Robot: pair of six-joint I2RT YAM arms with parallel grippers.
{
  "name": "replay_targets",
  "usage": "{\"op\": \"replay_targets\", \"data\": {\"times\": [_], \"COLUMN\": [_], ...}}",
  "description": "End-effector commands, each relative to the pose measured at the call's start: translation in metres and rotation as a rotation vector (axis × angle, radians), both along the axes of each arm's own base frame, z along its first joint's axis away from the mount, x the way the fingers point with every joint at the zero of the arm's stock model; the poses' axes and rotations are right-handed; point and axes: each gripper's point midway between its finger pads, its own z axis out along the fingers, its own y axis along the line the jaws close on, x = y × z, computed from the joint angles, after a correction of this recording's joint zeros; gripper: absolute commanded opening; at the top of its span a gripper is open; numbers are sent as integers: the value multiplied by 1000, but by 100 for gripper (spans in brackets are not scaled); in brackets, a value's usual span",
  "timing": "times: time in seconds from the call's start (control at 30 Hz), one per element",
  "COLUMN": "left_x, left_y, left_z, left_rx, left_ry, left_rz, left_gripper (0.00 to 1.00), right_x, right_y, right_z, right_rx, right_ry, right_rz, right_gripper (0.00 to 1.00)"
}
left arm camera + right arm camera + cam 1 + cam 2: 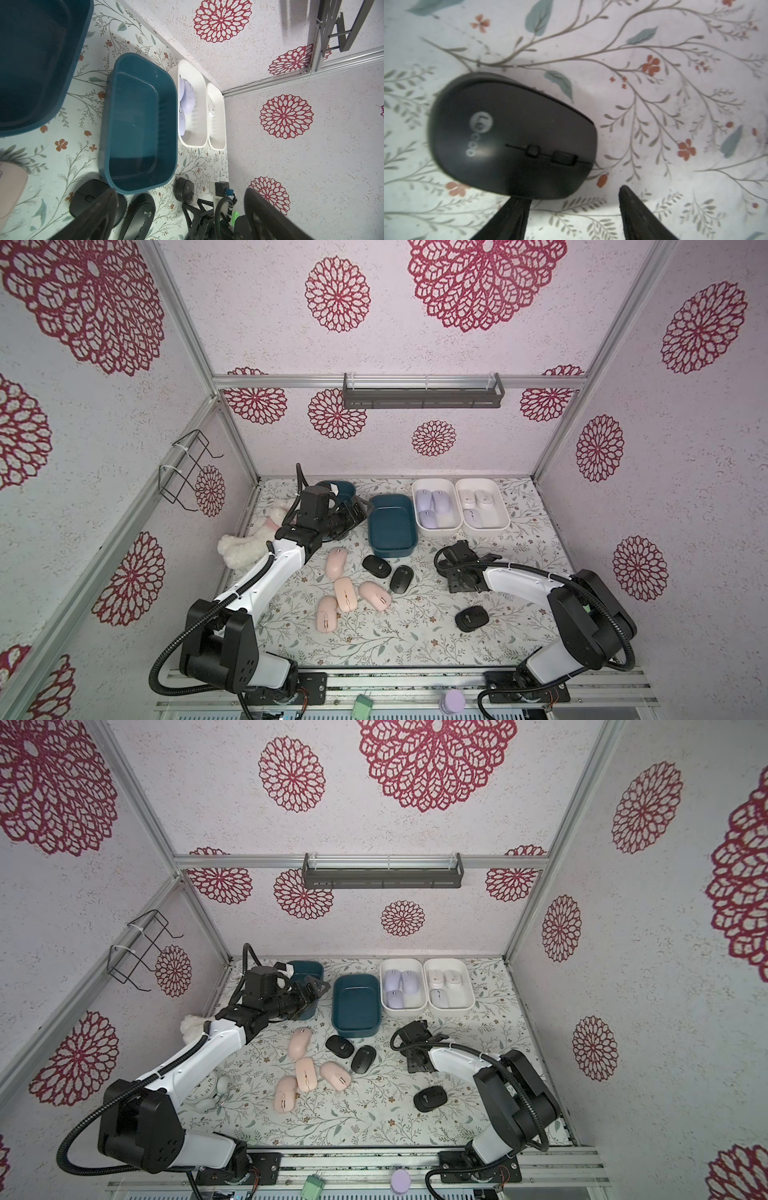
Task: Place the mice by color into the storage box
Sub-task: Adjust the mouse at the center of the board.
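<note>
Several peach-pink mice (345, 593) and two black mice (376, 566) lie mid-table in both top views. A third black mouse (471, 618) (508, 135) lies just beyond my right gripper (461, 589) (571, 193), which is open with only cloth between its fingers; one fingertip (519, 202) sits at the mouse's edge. My left gripper (357, 508) (180, 191) hangs wide open and empty beside an empty teal storage box (392, 526) (141, 124). Lavender mice (432, 506) fill one white box (417, 526); white mice (478, 499) lie in the other (505, 522).
A second teal box (347, 489) stands behind the left arm. A white plush toy (245, 549) lies at the left edge. A pale alarm clock (208, 1096) sits under the left arm. A wire rack (187, 468) and a grey shelf (422, 398) hang on the walls.
</note>
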Motion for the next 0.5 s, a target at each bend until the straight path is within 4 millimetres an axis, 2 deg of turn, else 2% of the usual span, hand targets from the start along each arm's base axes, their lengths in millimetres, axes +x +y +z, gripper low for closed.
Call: {"op": "replay_targets", "data": {"times": [0.0,0.1,0.2,0.3,0.47], "left_x": [5,4,5,5,5], "left_y": [1,-1,-1,0,0], "left_z": [4,4,3,2,3], "left_rx": [19,10,7,16,22], "left_ry": [-15,-12,-11,-12,-15], "left_rz": [5,2,0,2,2], "left_gripper": [97,97,97,97,97], "right_x": [5,14,34,57,86], "right_y": [-23,-38,-42,-47,-30], "right_z": [8,7,8,19,36], "right_rx": [-110,-126,-104,-149,-98], "right_ry": [8,5,-15,-66,-122], "right_rz": [-25,-75,-111,-140,-126], "right_gripper": [70,70,70,71,73]}}
